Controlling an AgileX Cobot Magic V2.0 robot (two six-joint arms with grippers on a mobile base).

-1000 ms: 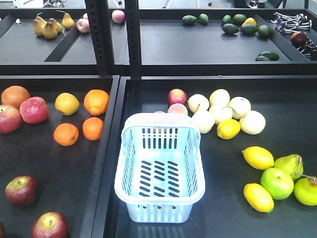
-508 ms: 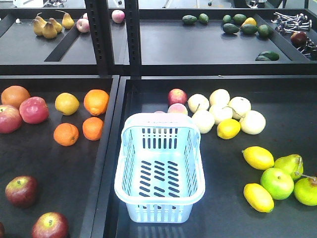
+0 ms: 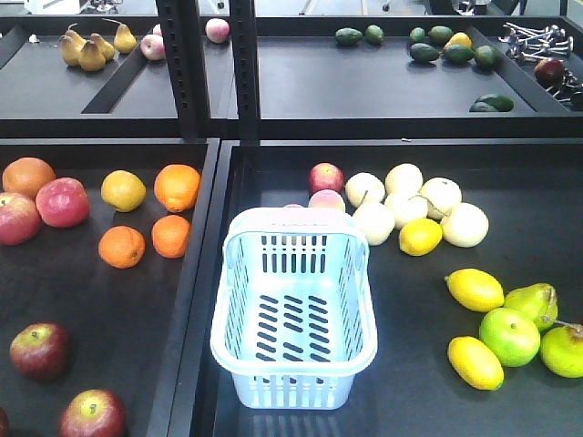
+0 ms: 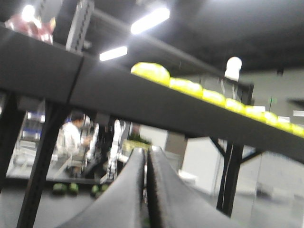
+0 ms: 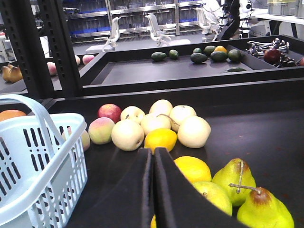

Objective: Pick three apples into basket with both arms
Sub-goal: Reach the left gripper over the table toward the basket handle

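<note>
Two dark maroon-red apples lie in the left tray near its front, and a sliver of a third shows at the bottom-left edge. The pale blue slotted basket stands empty at the front of the right tray; its wall also fills the left of the right wrist view. Neither arm shows in the front view. My left gripper is shut on nothing, raised beneath a shelf edge, in a blurred view. To the right of the basket my right gripper is shut and empty, just above the tray.
Oranges and pink-red apples sit behind the maroon ones. Pale round fruit, lemons and green pears lie right of the basket. A raised divider splits the trays. Black posts rise behind.
</note>
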